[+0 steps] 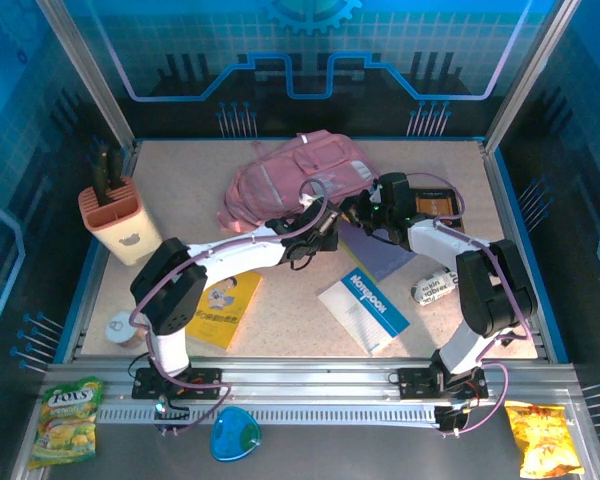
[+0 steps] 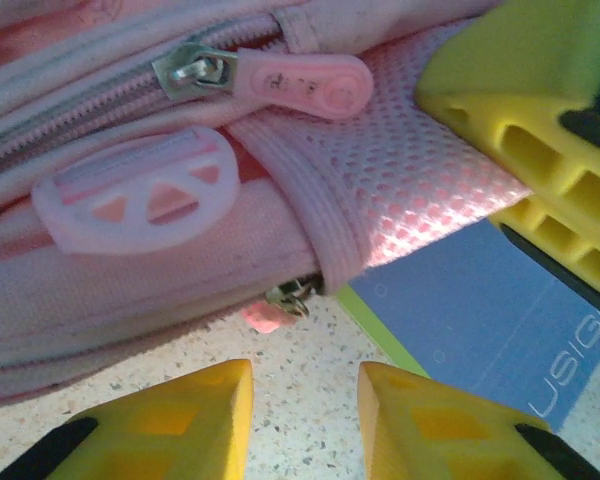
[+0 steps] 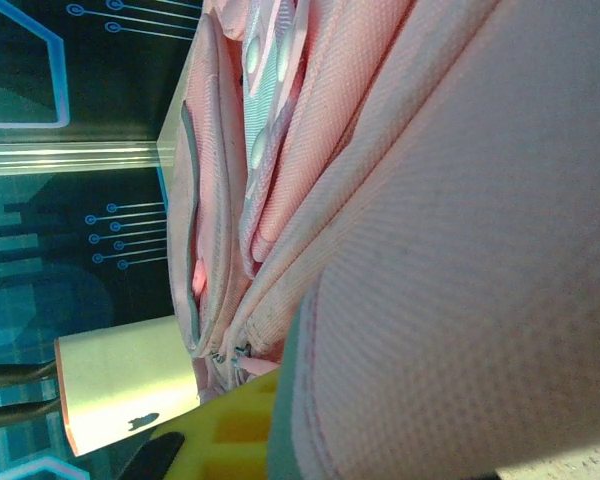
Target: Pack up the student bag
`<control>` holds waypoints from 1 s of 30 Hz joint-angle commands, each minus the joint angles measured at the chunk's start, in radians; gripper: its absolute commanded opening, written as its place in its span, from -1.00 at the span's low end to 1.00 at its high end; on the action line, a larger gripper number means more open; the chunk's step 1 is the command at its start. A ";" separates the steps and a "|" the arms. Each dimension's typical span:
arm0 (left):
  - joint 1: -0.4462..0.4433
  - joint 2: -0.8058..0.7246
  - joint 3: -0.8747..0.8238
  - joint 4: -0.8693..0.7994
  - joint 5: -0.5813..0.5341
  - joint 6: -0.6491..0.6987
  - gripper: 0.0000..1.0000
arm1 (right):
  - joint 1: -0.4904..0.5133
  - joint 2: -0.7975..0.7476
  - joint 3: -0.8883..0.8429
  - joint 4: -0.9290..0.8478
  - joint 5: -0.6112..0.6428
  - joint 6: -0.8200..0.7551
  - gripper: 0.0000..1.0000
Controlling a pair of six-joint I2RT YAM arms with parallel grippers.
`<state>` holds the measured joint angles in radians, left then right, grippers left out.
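Top external: large soft pink fabric backpack lying, contents hidden; beige holder keeping dark handles. Left gripper hovering narrow, empty; right gripper pinching backpack mesh.

The white-and-black left arm rises from its base, bends at the elbow and reaches rightward. Its yellow-fingered left gripper sits low, jaws parted around nothing. The matching right arm folds leftward to meet it, and its yellow-fingered right gripper is clamped on the mesh of the large soft pink fabric backpack.
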<state>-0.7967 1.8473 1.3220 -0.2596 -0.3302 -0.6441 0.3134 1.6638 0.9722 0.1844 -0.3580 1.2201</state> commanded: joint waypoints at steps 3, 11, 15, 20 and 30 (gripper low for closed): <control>0.001 0.024 0.044 -0.036 -0.080 0.042 -0.34 | 0.010 -0.016 0.049 0.080 -0.082 0.010 -0.87; 0.001 0.059 0.084 -0.040 -0.130 0.071 -0.40 | 0.010 -0.016 0.053 0.075 -0.094 0.007 -0.87; 0.003 0.075 0.100 -0.039 -0.136 0.084 -0.44 | 0.010 -0.015 0.055 0.074 -0.094 0.007 -0.88; 0.004 0.078 0.110 -0.042 -0.157 0.090 -0.51 | 0.009 -0.016 0.055 0.069 -0.094 0.005 -0.88; 0.004 0.056 0.096 -0.048 -0.162 0.095 -0.73 | 0.007 -0.015 0.056 0.050 -0.083 -0.009 -0.89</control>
<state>-0.7959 1.9091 1.3949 -0.3088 -0.4603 -0.5694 0.3134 1.6642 0.9829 0.1875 -0.3748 1.2232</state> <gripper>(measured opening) 0.153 0.071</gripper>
